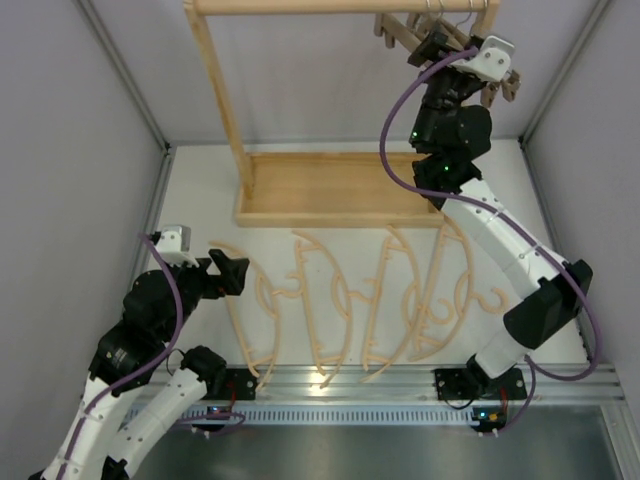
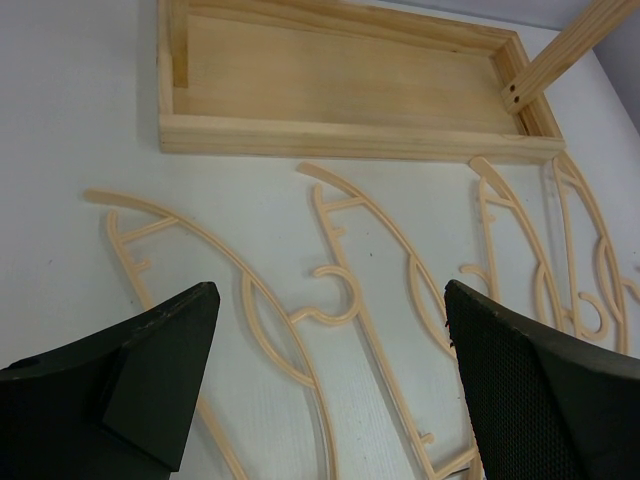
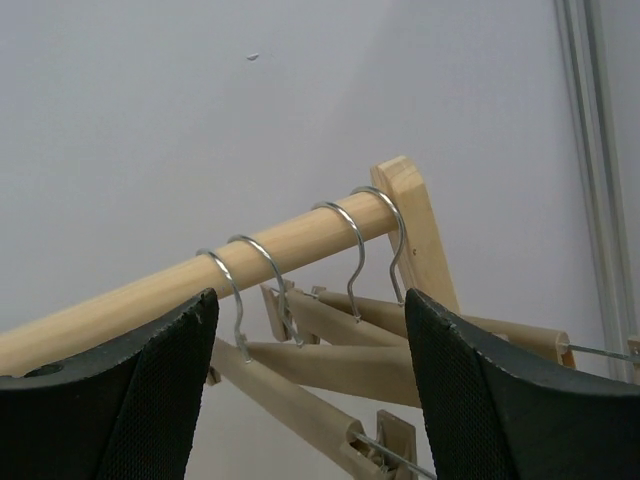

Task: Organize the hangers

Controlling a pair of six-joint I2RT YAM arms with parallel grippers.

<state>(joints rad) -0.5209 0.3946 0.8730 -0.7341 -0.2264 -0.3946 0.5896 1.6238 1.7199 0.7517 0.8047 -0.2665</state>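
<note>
left claw [image 2: 328,300] is hovering wide open over the 4 curved hangers [image 2: 372,215], gripping nothing; they're lying in a row on the tabletop [image 1: 200,200] between its near edge and the rack tray [image 1: 340,215]. right claw [image 3: 310,300] is sitting up at the right end of the rail [image 3: 150,290], fingers partly apart, clamping nothing; 4 clamp-bar hangers [image 3: 330,370] are hanging there, just beyond the fingertips

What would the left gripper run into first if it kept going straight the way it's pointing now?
The left gripper would likely meet nothing close by, passing above the leftmost pale curved hanger, flat on the table; its wooden hook sits between the open jaws in the wrist view. Depth is unclear.
</note>
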